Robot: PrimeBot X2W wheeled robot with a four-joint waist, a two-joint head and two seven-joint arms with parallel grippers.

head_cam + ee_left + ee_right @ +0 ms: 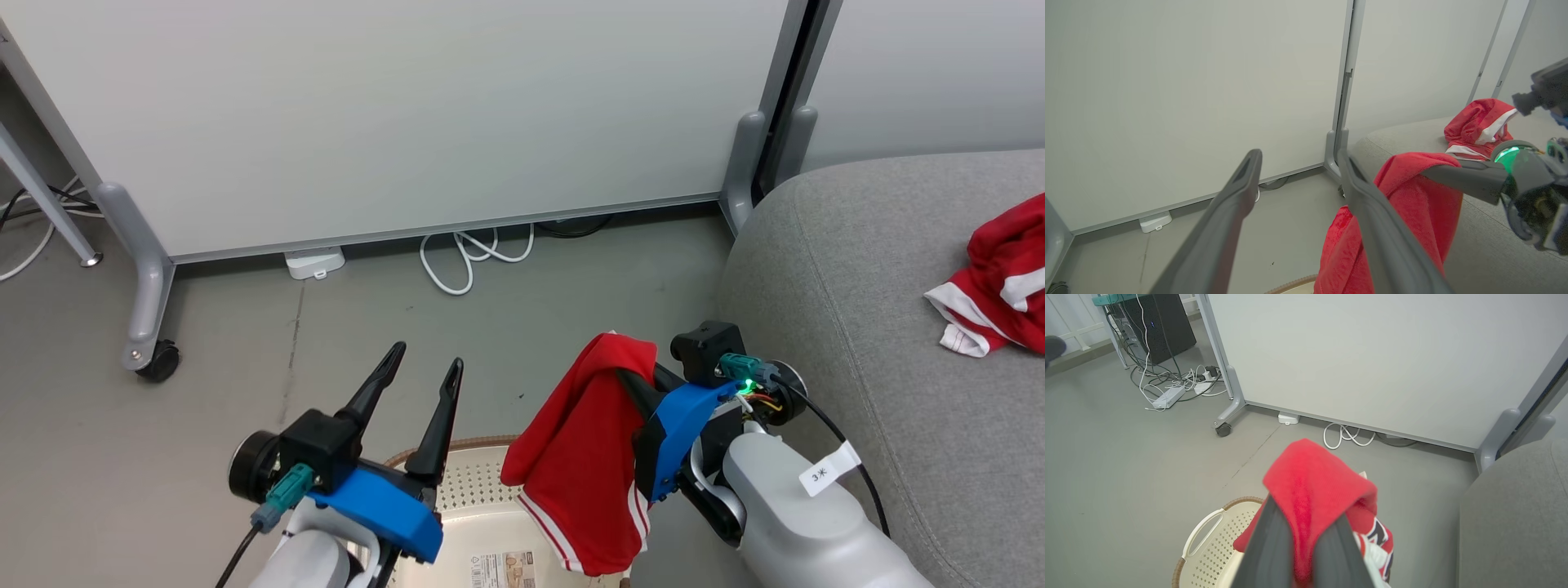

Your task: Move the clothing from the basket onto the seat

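You'll see one red garment [584, 474] hanging in the lower middle of the head view. It is draped over the right gripper [633, 384], and its white-striped hem dangles near the bottom edge. In the right wrist view the two dark fingers [1274, 543] sit close together with a fold of the red cloth pinched between them. The garment hangs above the right side of the basket [482, 490]. The basket is cream with a perforated wall and a brown rim, it stands on the floor at the bottom centre, and a label shows on its bottom.

The second red garment [1000, 286] lies crumpled on the seat [857, 286] at the right edge of the frame, well apart from the held one. The seat is light grey fabric with a rounded corner and a seam line, and it takes up the right side of the frame.

Your left gripper [429, 357] stands at the lower left over the basket's far left rim, with its fingers spread and nothing between them.

The floor [326, 351] is smooth grey. Across the top stands a pale partition panel [408, 114] on grey feet, with a caster [159, 359] at the left. A white cable [469, 257] is looped below the panel beside a small white box [314, 263]. The upper left of the right wrist view shows a black cabinet [1163, 322] and a power strip [1165, 398] among tangled cords.
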